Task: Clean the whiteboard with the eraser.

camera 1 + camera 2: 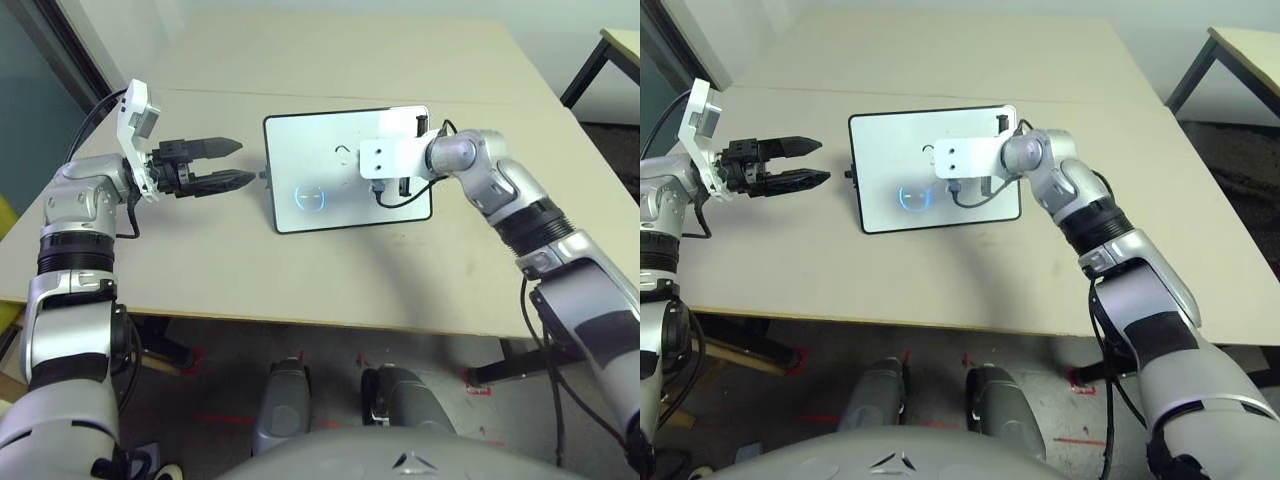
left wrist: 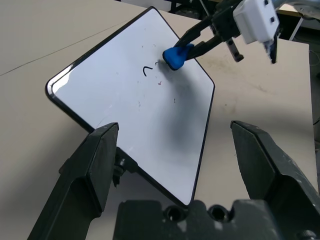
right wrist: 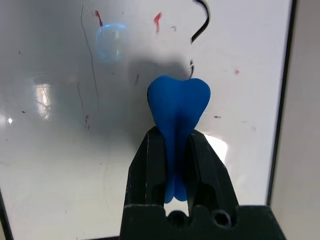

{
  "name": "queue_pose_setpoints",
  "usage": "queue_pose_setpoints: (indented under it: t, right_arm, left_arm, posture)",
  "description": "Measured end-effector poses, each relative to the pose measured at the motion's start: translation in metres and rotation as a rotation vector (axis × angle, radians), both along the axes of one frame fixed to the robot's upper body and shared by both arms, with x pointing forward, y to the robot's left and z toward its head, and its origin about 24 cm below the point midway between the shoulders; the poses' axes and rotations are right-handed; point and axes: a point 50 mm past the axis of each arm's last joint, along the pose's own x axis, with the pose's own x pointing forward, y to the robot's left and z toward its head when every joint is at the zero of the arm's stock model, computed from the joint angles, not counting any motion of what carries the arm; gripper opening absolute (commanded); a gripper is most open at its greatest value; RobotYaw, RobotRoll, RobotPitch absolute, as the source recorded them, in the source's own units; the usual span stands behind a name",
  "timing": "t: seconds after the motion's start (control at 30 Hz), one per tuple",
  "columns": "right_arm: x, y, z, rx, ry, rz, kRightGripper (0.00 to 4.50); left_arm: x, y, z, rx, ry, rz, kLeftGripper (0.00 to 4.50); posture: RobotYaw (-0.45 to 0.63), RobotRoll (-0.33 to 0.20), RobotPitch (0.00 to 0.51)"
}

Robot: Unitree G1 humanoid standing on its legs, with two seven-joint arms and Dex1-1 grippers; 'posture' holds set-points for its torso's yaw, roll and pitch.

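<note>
The whiteboard (image 1: 310, 140) stands tilted in the middle of the table, with a faint blue circle (image 1: 310, 196) near its front left. A short black stroke (image 3: 202, 20) and small red flecks (image 3: 157, 20) mark its surface. My right gripper (image 3: 175, 137) is shut on the blue eraser (image 3: 179, 107), whose tip presses on the board close to the black stroke (image 2: 147, 70). From the head, the right wrist's white camera mount (image 1: 385, 158) covers that spot. My left gripper (image 1: 245, 163) hovers open just left of the board's left edge, with nothing between its fingers.
The beige table (image 1: 200, 270) has bare surface in front of and behind the board; its front edge runs close to my body. A second table (image 1: 620, 45) stands at the far right. A cable (image 1: 400, 200) loops from the right wrist over the board.
</note>
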Motion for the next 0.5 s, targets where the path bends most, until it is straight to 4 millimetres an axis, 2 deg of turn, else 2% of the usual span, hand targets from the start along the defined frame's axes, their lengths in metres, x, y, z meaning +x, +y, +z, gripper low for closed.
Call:
queue_pose_setpoints:
  t: [0.17,0.5]
  right_arm:
    - [-0.002,0.003,0.003,0.000,0.017,-0.006,0.34]
    - [0.007,0.027,-0.004,0.006,0.030,-0.008,0.34]
  left_arm:
    - [0.000,-0.001,0.001,-0.001,-0.004,-0.002,4.50]
    - [0.001,-0.002,0.002,-0.003,-0.010,-0.006,4.50]
  posture:
    - [0.28,0.000,0.057]
    - [0.29,0.000,0.055]
